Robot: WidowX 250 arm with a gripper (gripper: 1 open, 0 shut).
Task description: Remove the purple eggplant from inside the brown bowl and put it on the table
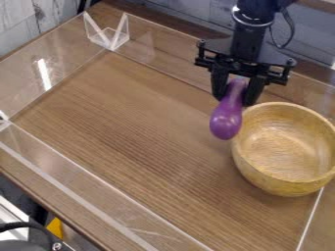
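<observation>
The purple eggplant (228,115) hangs stem-up from my gripper (237,90), which is shut on its narrow upper end. Its bulbous end sits just above the table (118,127), left of the brown bowl (284,147). The bowl stands at the right side of the table, and what shows of its inside holds nothing. The arm comes down from the top of the view, fingers pointing straight down.
Clear acrylic walls (78,196) edge the tabletop at the left, front and back. A folded clear acrylic stand (108,31) sits at the far left corner. Bare wood-grain surface stretches to the left of the eggplant.
</observation>
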